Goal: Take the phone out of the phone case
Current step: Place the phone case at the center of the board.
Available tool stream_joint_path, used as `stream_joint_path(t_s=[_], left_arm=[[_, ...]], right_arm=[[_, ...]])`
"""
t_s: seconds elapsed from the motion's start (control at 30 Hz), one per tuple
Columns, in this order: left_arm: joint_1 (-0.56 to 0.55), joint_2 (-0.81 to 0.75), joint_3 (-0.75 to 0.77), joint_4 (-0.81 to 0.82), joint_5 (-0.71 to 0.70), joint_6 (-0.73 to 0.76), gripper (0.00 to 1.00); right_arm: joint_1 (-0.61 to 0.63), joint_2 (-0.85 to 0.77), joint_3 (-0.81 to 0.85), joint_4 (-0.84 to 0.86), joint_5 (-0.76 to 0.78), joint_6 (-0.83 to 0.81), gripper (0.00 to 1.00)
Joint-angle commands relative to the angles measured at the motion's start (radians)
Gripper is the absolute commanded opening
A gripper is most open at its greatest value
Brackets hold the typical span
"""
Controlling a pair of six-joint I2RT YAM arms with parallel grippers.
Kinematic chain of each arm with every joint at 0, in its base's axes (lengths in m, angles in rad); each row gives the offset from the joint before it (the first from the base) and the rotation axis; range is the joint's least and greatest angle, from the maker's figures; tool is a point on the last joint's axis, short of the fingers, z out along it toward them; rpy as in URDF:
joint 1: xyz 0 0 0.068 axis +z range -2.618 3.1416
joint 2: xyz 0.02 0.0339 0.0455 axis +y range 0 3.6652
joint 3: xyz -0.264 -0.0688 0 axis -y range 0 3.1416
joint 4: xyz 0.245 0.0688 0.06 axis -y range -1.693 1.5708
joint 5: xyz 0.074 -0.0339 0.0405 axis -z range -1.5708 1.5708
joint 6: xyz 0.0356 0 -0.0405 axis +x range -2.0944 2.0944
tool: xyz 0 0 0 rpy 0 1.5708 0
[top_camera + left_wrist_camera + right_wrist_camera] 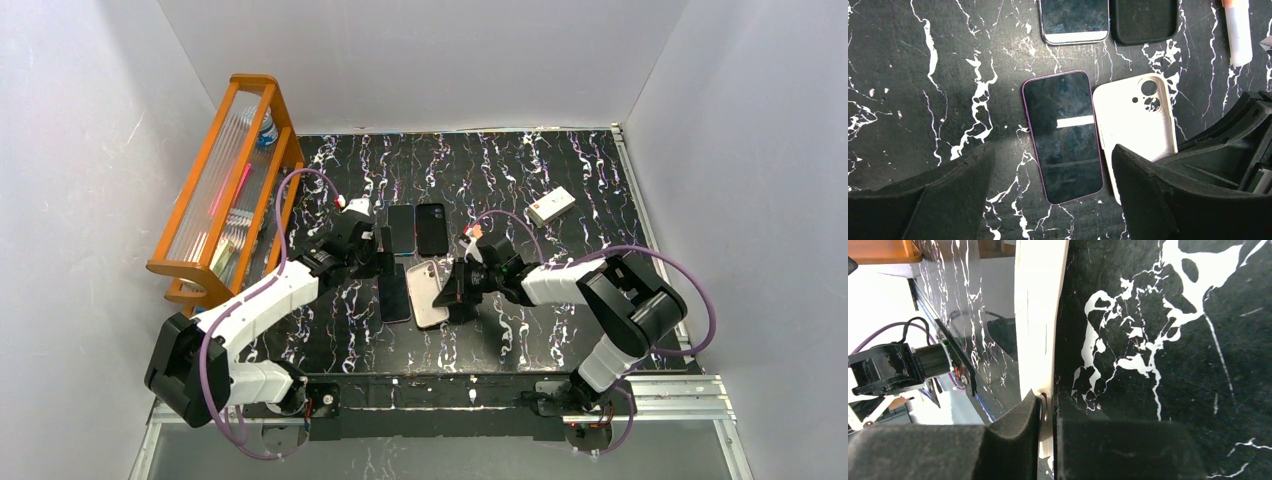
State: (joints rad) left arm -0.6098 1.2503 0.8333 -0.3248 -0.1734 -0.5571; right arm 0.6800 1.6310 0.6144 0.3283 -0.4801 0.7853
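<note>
Purple-edged black phone (1063,135), out beside cream plastic case (1135,127) (job seemingly done); right gripper (1048,412) pinching its rim, left gripper (1050,155) spread.

I am seeing bare tabletop (923,75) lying left of the phone (1063,135), so that flank is giving the left gripper (1050,150) room. Its fingers are straddling the phone, spread wide. The white case (1135,120) is crowding the phone's right edge, lying just beside it, and the right gripper (1048,412) is pinching its rim. A second phone (1074,20) and a black case (1144,20) are blocking the far side. The wooden rack (225,190) is walling off the table's left.
</note>
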Motion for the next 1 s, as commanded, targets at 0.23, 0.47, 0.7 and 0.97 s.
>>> stream_joint_path(t_s=[0.23, 0.47, 0.7, 0.97], left_arm=[[0.015, -0.065, 0.038, -0.071, -0.049, 0.051, 0.84], [0.015, -0.071, -0.012, -0.038, 0.001, 0.017, 0.84], [0.021, -0.119, -0.019, -0.041, -0.055, 0.006, 0.89], [0.022, -0.09, -0.124, 0.062, 0.058, -0.105, 0.9]], right_arm=[[-0.015, 0.007, -0.027, 0.055, 0.162, 0.156, 0.01], [-0.017, 0.013, -0.041, 0.067, 0.222, 0.199, 0.11], [-0.022, -0.029, -0.071, 0.012, 0.293, 0.209, 0.29], [-0.022, -0.063, -0.04, -0.101, 0.322, 0.132, 0.63]])
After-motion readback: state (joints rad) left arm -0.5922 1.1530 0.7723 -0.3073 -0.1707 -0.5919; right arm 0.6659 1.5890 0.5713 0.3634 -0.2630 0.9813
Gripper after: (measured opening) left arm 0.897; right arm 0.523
